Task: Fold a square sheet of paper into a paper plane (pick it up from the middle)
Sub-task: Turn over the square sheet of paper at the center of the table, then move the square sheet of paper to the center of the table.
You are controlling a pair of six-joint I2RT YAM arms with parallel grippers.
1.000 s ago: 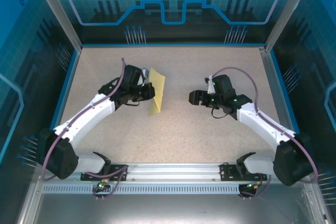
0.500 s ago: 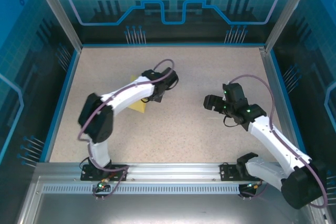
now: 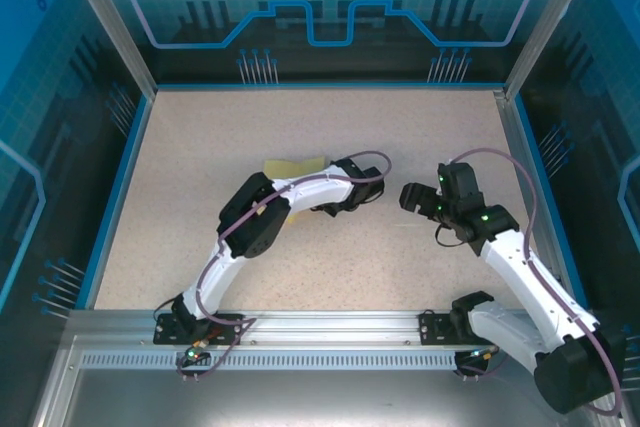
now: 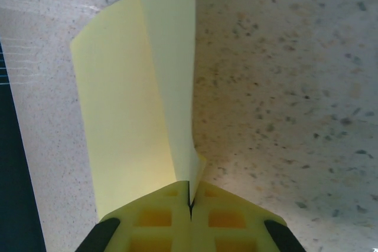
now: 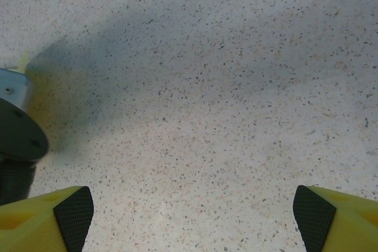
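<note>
Moved: left gripper [image 4: 190,192] has turned and dropped toward the table since a second ago.
Left gripper: pinched tight on the square sheet of paper [image 4: 127,122].
Sheet: mid-table, half-folded, one flap raised.
Right gripper [image 5: 192,208]: spread wide, empty.

Left arm [image 3: 305,188]: white link shells, black joint housings, black base; a mauve cable [image 3: 370,155] ran its length.
Right arm [image 3: 520,267]: same white-and-black build; small green lights [image 3: 487,214] near the wrist; a mauve cable loop [image 3: 490,151].
Left gripper [image 4: 190,199]: pale-yellow moulded fingers [image 4: 156,216] with square grid recesses and black outer corners.
Right gripper [image 5: 192,208]: yellow fingers faced with black, finely textured pads [image 5: 74,208].
</note>
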